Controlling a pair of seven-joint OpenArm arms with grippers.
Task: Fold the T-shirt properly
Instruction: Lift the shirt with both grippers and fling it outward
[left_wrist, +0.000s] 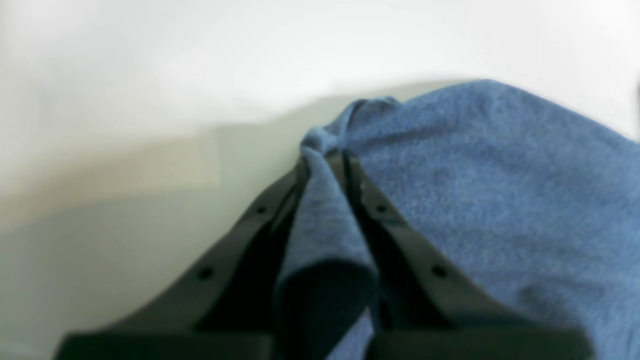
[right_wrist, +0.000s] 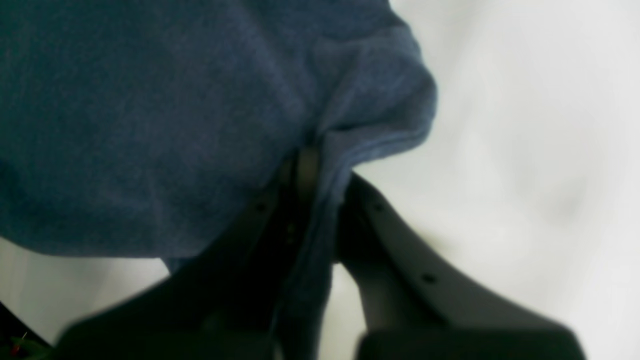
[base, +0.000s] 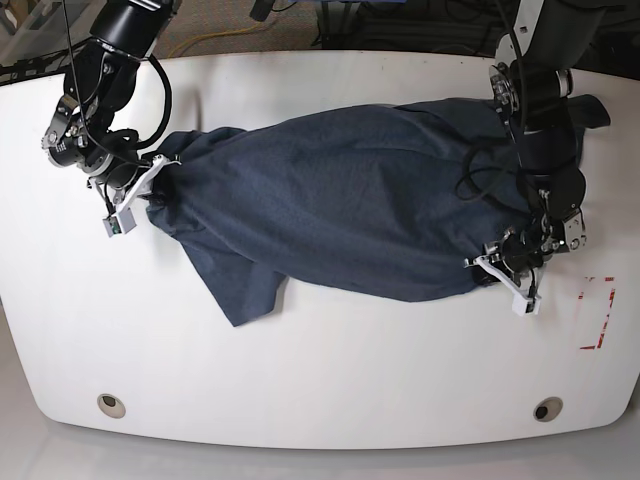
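Note:
The dark blue T-shirt (base: 350, 200) lies stretched across the white table (base: 320, 370) between both arms; no lettering shows. My left gripper (base: 500, 275), on the right of the base view, is shut on a bunched edge of the shirt, with the fabric (left_wrist: 325, 220) pinched between its black fingers (left_wrist: 250, 230). My right gripper (base: 150, 185), on the left of the base view, is shut on the shirt's other end, with a fold of cloth (right_wrist: 350, 125) between its fingers (right_wrist: 400, 250). A sleeve (base: 235, 280) hangs out toward the table's front.
A red-outlined rectangle (base: 597, 312) is marked on the table at the right. Two round holes (base: 111, 404) (base: 546, 409) sit near the front edge. Cables and floor lie beyond the far edge.

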